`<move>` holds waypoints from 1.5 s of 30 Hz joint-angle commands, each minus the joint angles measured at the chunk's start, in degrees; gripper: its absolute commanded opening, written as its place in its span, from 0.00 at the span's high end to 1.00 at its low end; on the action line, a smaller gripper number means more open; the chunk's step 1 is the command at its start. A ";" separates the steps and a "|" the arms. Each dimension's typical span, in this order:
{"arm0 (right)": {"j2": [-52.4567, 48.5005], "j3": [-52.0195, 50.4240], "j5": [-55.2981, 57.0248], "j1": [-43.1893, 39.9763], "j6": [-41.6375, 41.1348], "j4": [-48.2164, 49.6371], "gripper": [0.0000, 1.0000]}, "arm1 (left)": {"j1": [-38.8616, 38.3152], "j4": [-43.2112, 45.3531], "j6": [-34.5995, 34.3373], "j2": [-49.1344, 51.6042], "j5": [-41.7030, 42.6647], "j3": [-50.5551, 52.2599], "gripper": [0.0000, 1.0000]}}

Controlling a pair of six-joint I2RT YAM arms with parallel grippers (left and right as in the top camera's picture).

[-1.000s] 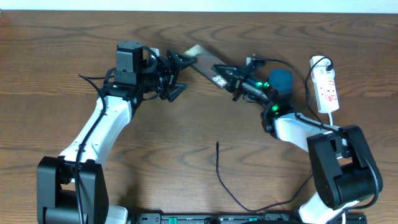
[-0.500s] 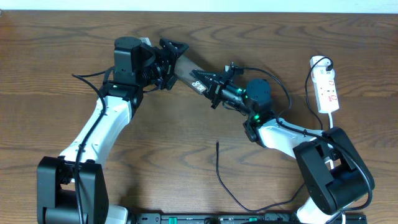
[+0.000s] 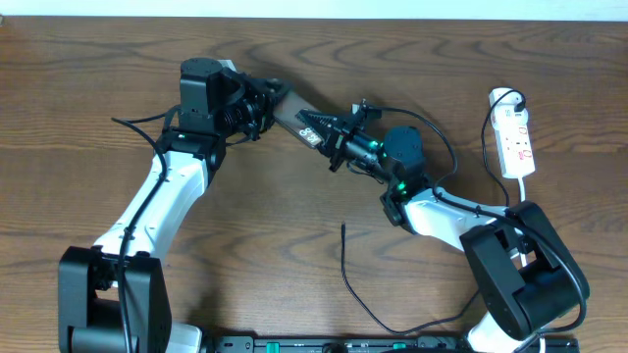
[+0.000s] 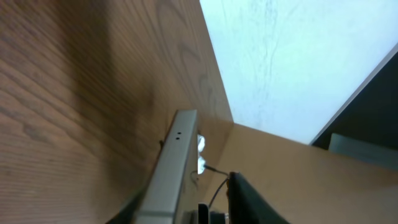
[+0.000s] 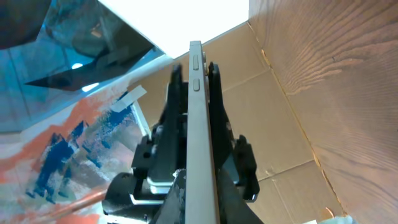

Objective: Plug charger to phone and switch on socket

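The phone (image 3: 302, 118) is a dark slab held off the table at the back middle, one gripper at each end. My left gripper (image 3: 278, 95) has its jaws drawn in on the phone's upper-left end. My right gripper (image 3: 332, 137) is shut on the lower-right end. In the right wrist view the phone (image 5: 196, 93) shows edge-on between my right gripper's (image 5: 199, 186) black fingers. In the left wrist view its grey edge (image 4: 174, 168) runs through my left gripper (image 4: 186, 190). The charger (image 3: 345, 265) lies loose on the table, tip at the near middle. The socket (image 3: 515, 137) lies at the far right.
The socket's white cord (image 3: 502, 96) leaves from its near end. The table's back edge (image 3: 314, 18) meets a white wall just behind the phone. Both arm bases (image 3: 108, 294) stand at the front corners, and the charger's black cable runs off toward the front edge.
My right gripper carried the phone leftward into my left gripper's open jaws. Those jaws have now closed in on the phone's end. The charger and socket have not moved.
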State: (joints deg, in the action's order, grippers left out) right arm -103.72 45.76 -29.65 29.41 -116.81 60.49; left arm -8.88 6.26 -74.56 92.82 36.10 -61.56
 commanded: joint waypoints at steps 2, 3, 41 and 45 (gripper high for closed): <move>0.42 0.68 1.25 1.53 -0.72 0.61 0.98 | 0.09 0.31 0.37 -1.09 -0.83 -0.57 0.90; 0.42 0.70 1.31 1.68 -0.72 0.61 0.98 | 0.09 0.31 0.37 -1.09 -0.83 -0.57 0.91; 0.74 9.66 -7.43 -4.66 61.88 -51.82 0.01 | 28.35 0.28 33.22 -1.09 41.72 -0.57 0.92; 0.74 19.08 3.56 -1.05 72.26 -75.10 0.01 | 28.44 0.28 33.66 -1.07 41.66 -0.57 0.92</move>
State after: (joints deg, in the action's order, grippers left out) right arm -103.66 59.13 -35.14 26.35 -55.99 -7.84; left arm 19.29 6.24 -42.74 92.82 74.96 -61.52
